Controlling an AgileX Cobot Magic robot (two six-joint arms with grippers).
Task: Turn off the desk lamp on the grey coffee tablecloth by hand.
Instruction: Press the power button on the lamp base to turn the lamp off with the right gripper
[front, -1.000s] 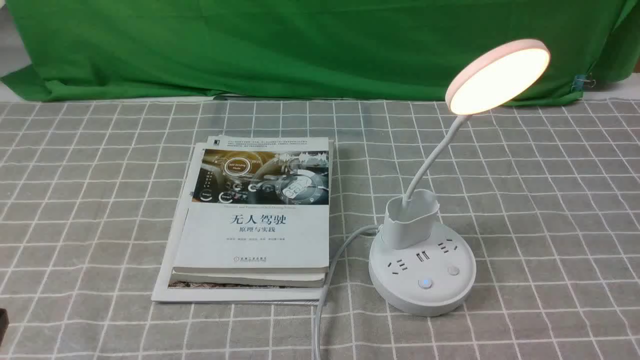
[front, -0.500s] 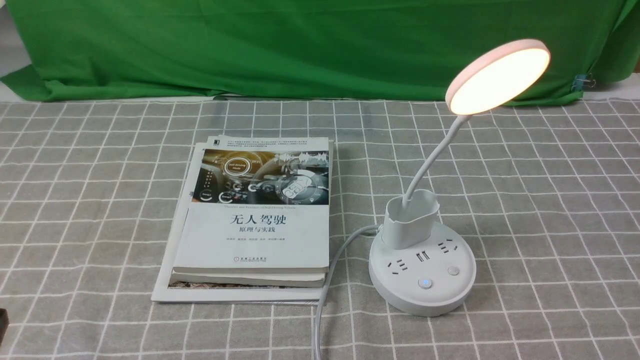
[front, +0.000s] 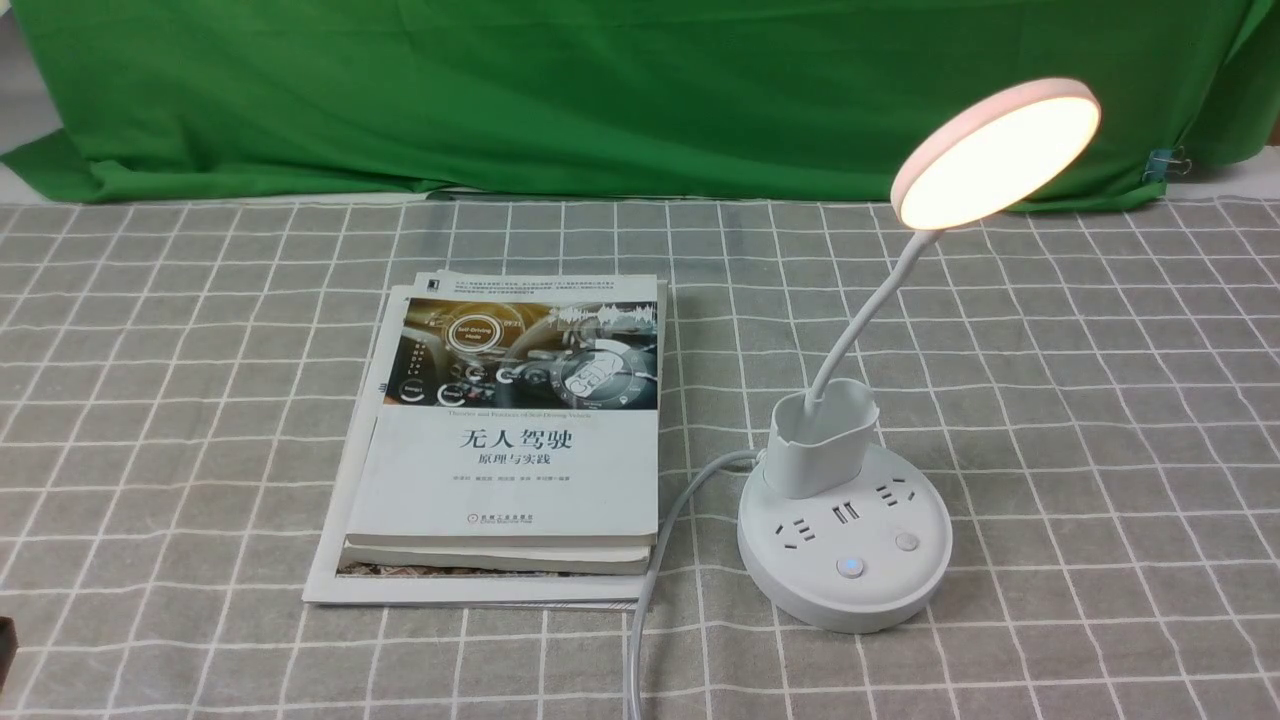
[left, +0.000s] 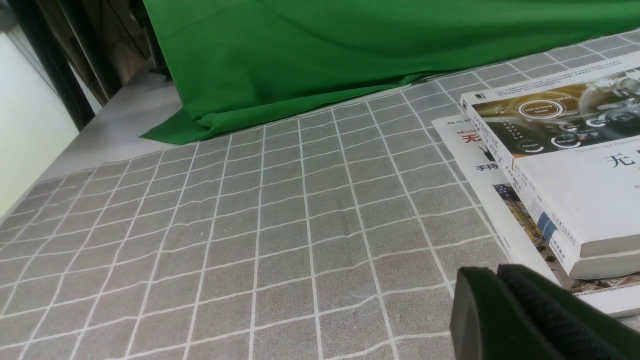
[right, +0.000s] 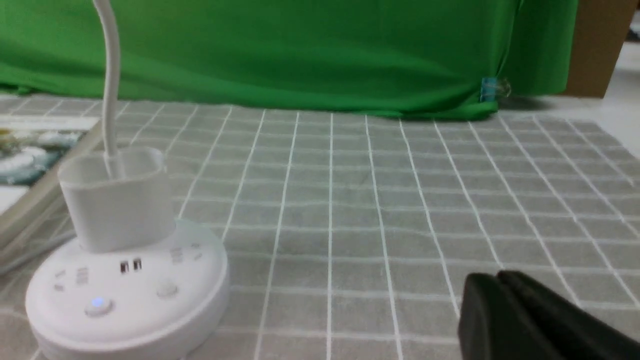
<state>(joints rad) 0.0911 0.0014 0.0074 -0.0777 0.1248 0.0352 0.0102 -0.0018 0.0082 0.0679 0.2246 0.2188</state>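
Observation:
The white desk lamp (front: 845, 540) stands on the grey coffee tablecloth (front: 1100, 420), right of centre. Its round disc head (front: 995, 150) glows warm. Its base shows sockets, a button lit blue (front: 849, 567) and a plain button (front: 907, 541). In the right wrist view the lamp base (right: 127, 295) lies well to one side of my right gripper (right: 500, 280), which is shut and empty above the cloth. My left gripper (left: 497, 272) is shut and empty, high above the cloth. Neither gripper's fingers show in the front view.
A stack of books (front: 510, 440) lies on the cloth left of the lamp, also in the left wrist view (left: 565, 165). The lamp's white cable (front: 655, 560) runs toward the front edge. A green cloth (front: 600, 90) hangs at the back, with a clip (front: 1165, 162).

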